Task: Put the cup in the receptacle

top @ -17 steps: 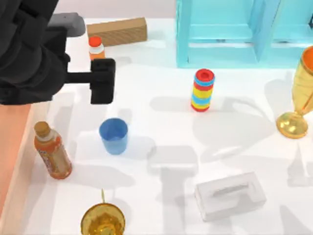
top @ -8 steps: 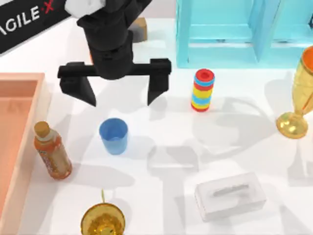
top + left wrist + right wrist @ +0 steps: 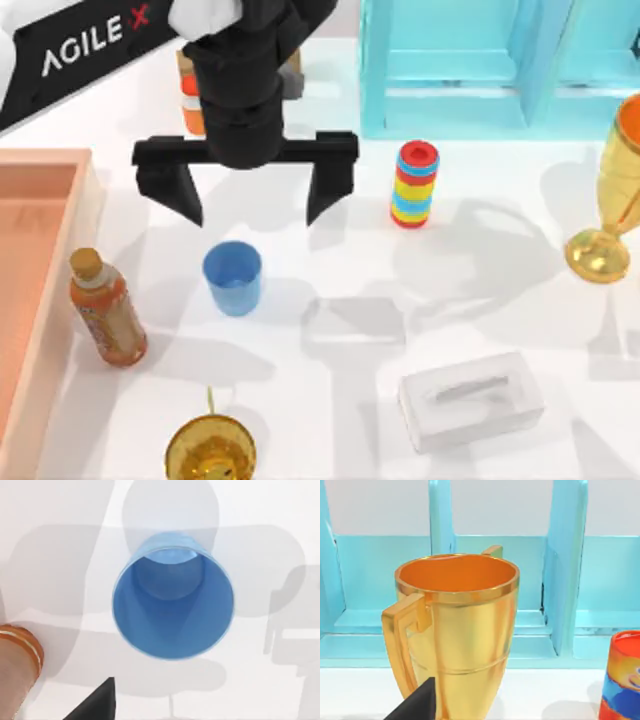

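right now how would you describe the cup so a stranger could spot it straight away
Start at the salmon-orange receptacle along the table's left edge, then go right past the orange bottle. The cup stands upright just beyond it, below the left end effector, whose fingers are spread open. It is the one plain blue handleless tumbler; its neighbours are orange or gold.

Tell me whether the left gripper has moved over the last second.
Yes. The left gripper has swung from the table's left edge toward the cup, now open just beyond it.

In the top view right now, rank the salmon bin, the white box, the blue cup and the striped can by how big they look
1. the receptacle, though cut off by the edge.
2. the white box.
3. the cup and the striped can: too alike to rank.
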